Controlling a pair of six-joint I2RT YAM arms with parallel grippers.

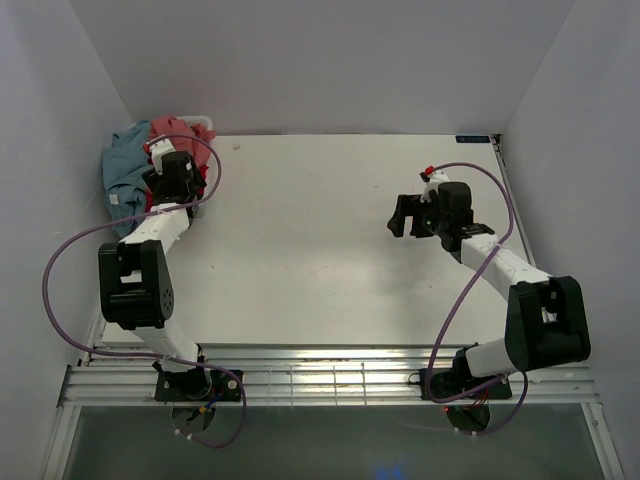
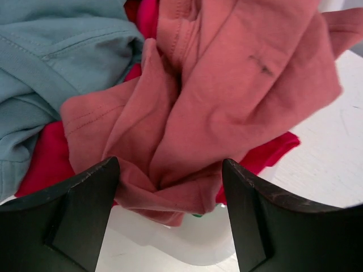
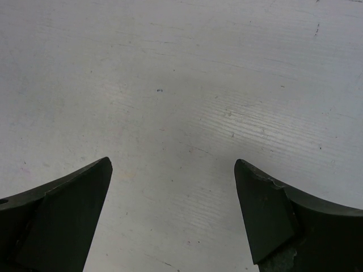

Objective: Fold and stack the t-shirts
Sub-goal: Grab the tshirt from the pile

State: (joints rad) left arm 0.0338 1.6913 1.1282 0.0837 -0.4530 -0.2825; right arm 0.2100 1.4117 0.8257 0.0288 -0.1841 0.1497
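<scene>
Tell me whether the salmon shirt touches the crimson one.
Touching. The left wrist view shows the salmon shirt lying crumpled on the crimson shirt, whose edges poke out from under it on both sides.

count: 3 shirts: 1 salmon shirt (image 2: 227, 85), 1 crimson shirt (image 2: 45, 164), 1 grey-blue shirt (image 2: 51, 51)
2 arms: left arm (image 1: 135, 280), right arm (image 1: 540, 320)
2 grippers, one per arm: left gripper (image 2: 170, 170), right gripper (image 3: 173, 167); 2 fingers (image 2: 79, 221) each, 4 total
2 purple cables, one per arm: left cable (image 1: 46, 285), right cable (image 1: 463, 297)
1 table (image 1: 320, 250)
</scene>
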